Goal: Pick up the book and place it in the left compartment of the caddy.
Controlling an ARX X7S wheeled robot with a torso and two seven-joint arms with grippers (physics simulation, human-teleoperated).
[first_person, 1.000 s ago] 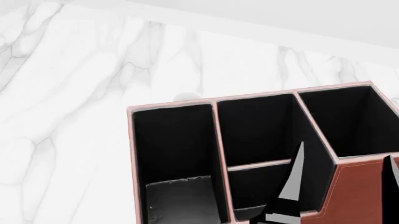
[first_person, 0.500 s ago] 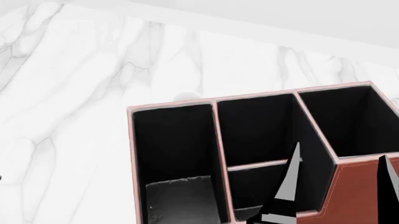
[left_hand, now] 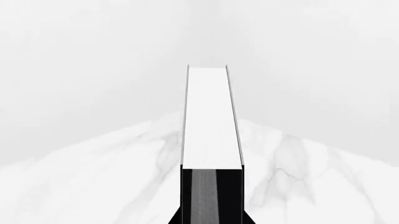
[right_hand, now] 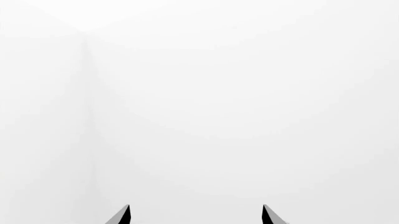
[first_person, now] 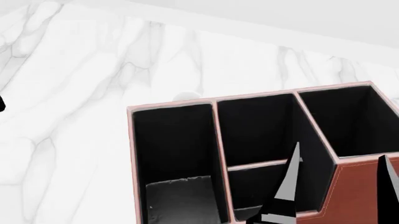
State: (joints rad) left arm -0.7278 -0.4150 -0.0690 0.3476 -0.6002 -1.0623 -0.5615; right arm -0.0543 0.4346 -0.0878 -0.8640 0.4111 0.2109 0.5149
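In the left wrist view the book (left_hand: 210, 116) stands out from my left gripper (left_hand: 212, 221), white page edges between thin black covers, with white marble behind it. The gripper's black fingers are shut on its near end. In the head view the reddish-brown caddy (first_person: 349, 196) fills the lower right. Its left compartment (first_person: 176, 154) is long, black-lined and holds nothing. My right gripper (first_person: 339, 153) hovers over the caddy's front right, open and empty; it also shows in the right wrist view (right_hand: 195, 207). The book is out of the head view.
White marble table (first_person: 74, 116) spreads left of and behind the caddy. Two smaller middle sections (first_person: 259, 135) and a right section (first_person: 349, 119) are black-lined. A small black sliver (first_person: 1, 103) shows at the head view's left edge. The right wrist view faces blank white.
The black sliver at the head view's left edge has moved upward. The right gripper shifted slightly left a second ago and has held still since.
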